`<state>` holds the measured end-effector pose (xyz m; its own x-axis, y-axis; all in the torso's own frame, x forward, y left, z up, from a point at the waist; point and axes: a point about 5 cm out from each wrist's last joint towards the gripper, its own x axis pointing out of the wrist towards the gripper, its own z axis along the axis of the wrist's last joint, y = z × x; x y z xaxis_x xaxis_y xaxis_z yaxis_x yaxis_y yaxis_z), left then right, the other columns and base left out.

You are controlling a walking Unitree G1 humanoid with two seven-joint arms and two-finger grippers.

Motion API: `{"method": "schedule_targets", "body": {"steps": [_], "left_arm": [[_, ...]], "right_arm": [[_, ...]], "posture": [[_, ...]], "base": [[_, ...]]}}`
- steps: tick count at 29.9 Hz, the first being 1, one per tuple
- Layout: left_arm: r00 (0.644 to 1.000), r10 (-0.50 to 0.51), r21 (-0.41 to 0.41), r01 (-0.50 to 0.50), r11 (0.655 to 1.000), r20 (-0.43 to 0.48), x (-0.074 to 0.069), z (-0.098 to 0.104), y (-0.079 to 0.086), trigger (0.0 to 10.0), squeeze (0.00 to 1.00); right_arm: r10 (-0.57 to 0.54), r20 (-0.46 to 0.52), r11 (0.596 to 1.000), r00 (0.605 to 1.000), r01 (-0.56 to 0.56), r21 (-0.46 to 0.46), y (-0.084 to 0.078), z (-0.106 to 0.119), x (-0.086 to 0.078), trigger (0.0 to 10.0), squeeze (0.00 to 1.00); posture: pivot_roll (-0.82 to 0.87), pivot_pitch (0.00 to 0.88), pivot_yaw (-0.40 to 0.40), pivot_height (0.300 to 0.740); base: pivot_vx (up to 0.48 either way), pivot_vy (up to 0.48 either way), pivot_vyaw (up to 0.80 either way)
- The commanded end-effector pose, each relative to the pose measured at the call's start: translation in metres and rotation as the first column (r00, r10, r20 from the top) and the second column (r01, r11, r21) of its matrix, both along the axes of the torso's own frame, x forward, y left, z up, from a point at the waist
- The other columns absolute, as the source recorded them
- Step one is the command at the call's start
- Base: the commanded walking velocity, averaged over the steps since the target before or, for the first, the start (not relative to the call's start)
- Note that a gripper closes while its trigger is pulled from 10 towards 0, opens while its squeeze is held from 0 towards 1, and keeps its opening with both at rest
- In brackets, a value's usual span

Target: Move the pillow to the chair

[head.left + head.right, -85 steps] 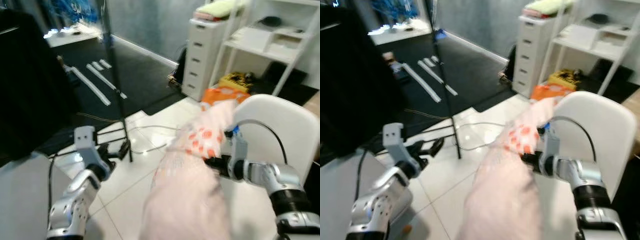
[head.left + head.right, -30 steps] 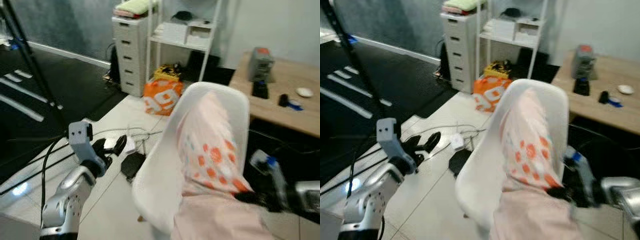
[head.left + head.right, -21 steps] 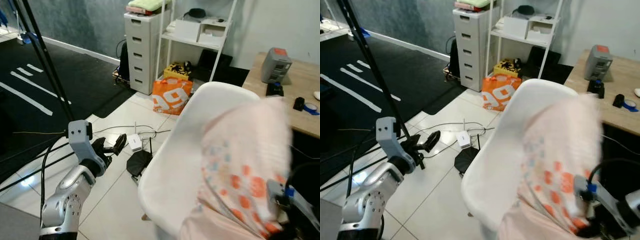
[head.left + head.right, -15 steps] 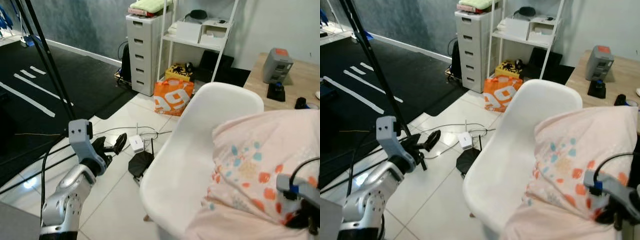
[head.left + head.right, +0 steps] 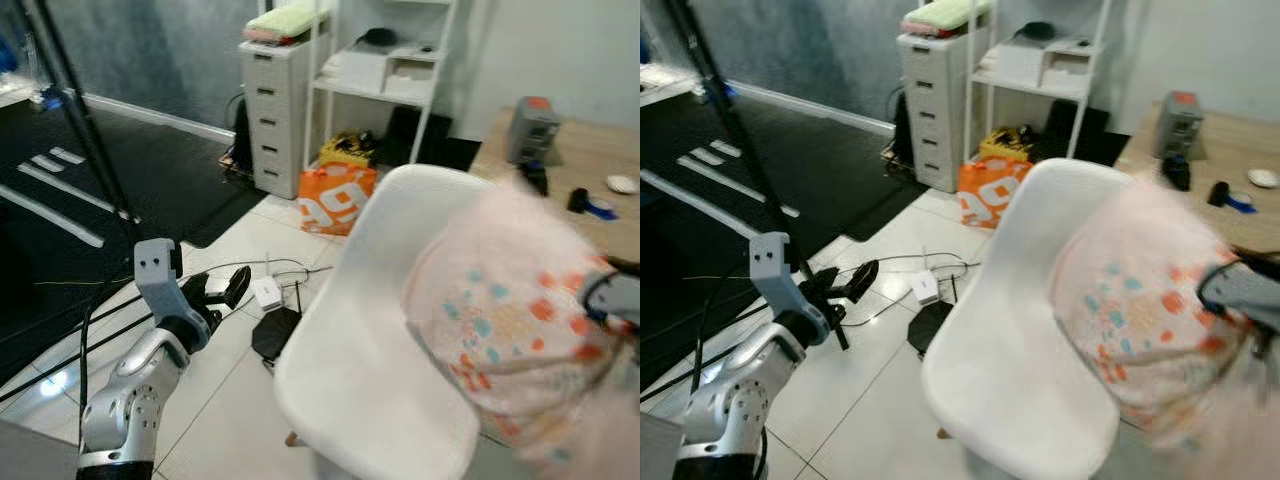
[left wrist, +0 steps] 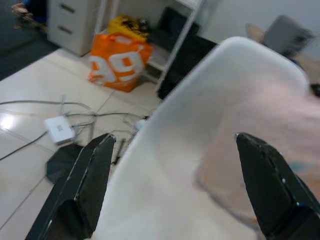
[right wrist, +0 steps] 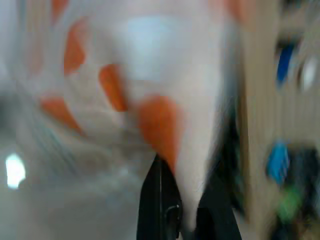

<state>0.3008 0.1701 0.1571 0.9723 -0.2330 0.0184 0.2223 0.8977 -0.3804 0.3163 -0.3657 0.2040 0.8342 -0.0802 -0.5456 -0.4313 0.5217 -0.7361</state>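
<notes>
The pillow (image 5: 505,325), pale pink with orange and teal spots, hangs in the right half of the frame over the right side of the white chair (image 5: 375,330), its lower part hanging past the seat's right edge. The right claw (image 7: 172,210) is clamped on a fold of its fabric, which the right wrist view shows pinched between the black fingers. Half a second ago the pillow spread flatter and lower across the seat; now it is bunched and lifted, blurred with motion, so the placement is not settled and, by my judgement, the pillow still needs to come down squarely onto the seat before release.

The left claw (image 5: 222,292) hovers at the lower left, fingers apart and holding nothing, well clear of the chair's left edge. The seat pan to the left of the pillow is bare, giving room to shift it inward. Behind the chair at the upper right stands a wooden table (image 5: 560,165) with small items near its edge. On the floor at centre left lie cables and an orange bag (image 5: 335,198).
</notes>
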Motion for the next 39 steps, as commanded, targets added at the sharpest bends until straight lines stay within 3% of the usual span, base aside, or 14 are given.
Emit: {"method": "schedule_targets", "body": {"steps": [1,2,5,9,14,15,17,18,20,29,31,33,34,39], "left_arm": [[1.000,0.002,-0.005,-0.002,1.000,-0.010,0.000,-0.001,0.002,10.0,0.00],[1.000,0.002,-0.005,-0.002,1.000,-0.010,0.000,-0.001,0.002,10.0,0.00],[1.000,0.002,-0.003,-0.002,1.000,-0.007,0.000,0.001,0.004,10.0,0.00],[1.000,0.004,-0.001,-0.004,1.000,-0.006,0.000,0.002,0.006,10.0,0.00],[1.000,0.006,0.001,-0.006,1.000,-0.004,0.000,0.003,0.006,10.0,0.00],[1.000,0.007,0.001,-0.007,1.000,-0.004,0.000,0.003,0.007,10.0,0.00],[1.000,0.006,-0.001,-0.006,1.000,-0.005,-0.002,0.002,0.007,10.0,0.00],[1.000,0.006,-0.001,-0.006,1.000,-0.005,-0.002,0.002,0.007,10.0,0.00],[1.000,0.006,0.000,-0.006,1.000,-0.010,-0.002,0.001,0.008,10.0,0.00],[1.000,0.004,0.000,-0.004,1.000,-0.010,-0.001,0.001,0.007,10.0,0.00],[1.000,0.003,0.000,-0.003,1.000,-0.007,-0.001,0.003,0.008,10.0,0.00],[1.000,0.003,0.000,-0.003,1.000,-0.007,-0.001,0.003,0.008,10.0,0.00],[1.000,0.005,-0.002,-0.005,1.000,-0.005,-0.001,0.003,0.008,10.0,0.00],[1.000,0.007,-0.002,-0.007,1.000,-0.002,-0.002,0.004,0.008,10.0,0.00]], "right_arm": [[0.110,0.188,0.965,0.976,-0.150,0.215,0.035,0.013,0.018,10.0,0.00],[0.110,0.188,0.965,0.976,-0.150,0.215,0.035,0.013,0.018,10.0,0.00],[0.269,0.178,0.811,0.946,-0.323,0.487,0.080,-0.002,0.018,10.0,0.00],[0.356,0.155,0.742,0.922,-0.379,0.552,0.099,-0.010,0.014,10.0,0.00],[0.314,0.099,0.817,0.944,-0.322,0.478,0.093,-0.025,0.017,10.0,0.00],[0.210,0.075,0.881,0.975,-0.222,0.418,0.078,-0.031,0.020,10.0,0.00],[0.034,0.032,0.931,0.999,-0.043,0.362,0.053,-0.041,0.019,10.0,0.00],[0.034,0.032,0.931,0.999,-0.043,0.362,0.053,-0.041,0.019,10.0,0.00],[-0.131,-0.034,0.926,0.991,0.135,0.353,0.036,-0.058,0.009,10.0,0.00],[-0.202,-0.042,0.918,0.979,0.204,0.339,0.033,-0.066,0.004,10.0,0.00],[-0.366,0.040,0.900,0.930,0.342,0.269,0.020,-0.069,0.001,10.0,0.00],[-0.366,0.040,0.900,0.930,0.342,0.269,0.020,-0.069,0.001,10.0,0.00],[-0.440,0.094,0.875,0.893,0.402,0.271,0.013,-0.067,0.001,10.0,0.00],[-0.502,0.182,0.790,0.846,0.363,0.495,0.026,-0.058,0.018,10.0,0.00]], "posture": [[-0.26,0.065,0.029,0.740],[-0.26,0.065,0.029,0.740],[-0.26,0.066,0.034,0.740],[-0.26,0.067,0.035,0.740],[-0.25,0.067,0.032,0.740],[-0.25,0.072,0.034,0.740],[-0.25,0.071,0.035,0.740],[-0.25,0.071,0.035,0.740],[-0.25,0.072,0.036,0.740],[-0.25,0.075,0.041,0.740],[-0.24,0.078,0.041,0.740],[-0.24,0.078,0.041,0.740],[-0.24,0.080,0.040,0.740],[-0.24,0.080,0.044,0.740]], "base": [[0.000,0.000,0.00],[0.000,0.000,0.00],[0.000,0.000,0.00],[0.000,0.000,0.00],[0.000,0.000,0.00],[0.000,0.000,0.00],[0.000,0.000,0.00],[0.000,0.000,0.00],[0.000,0.000,0.00],[0.000,0.000,0.00],[0.000,0.000,0.00],[0.000,0.000,0.00],[0.000,0.000,0.00],[0.000,0.000,0.00]]}}
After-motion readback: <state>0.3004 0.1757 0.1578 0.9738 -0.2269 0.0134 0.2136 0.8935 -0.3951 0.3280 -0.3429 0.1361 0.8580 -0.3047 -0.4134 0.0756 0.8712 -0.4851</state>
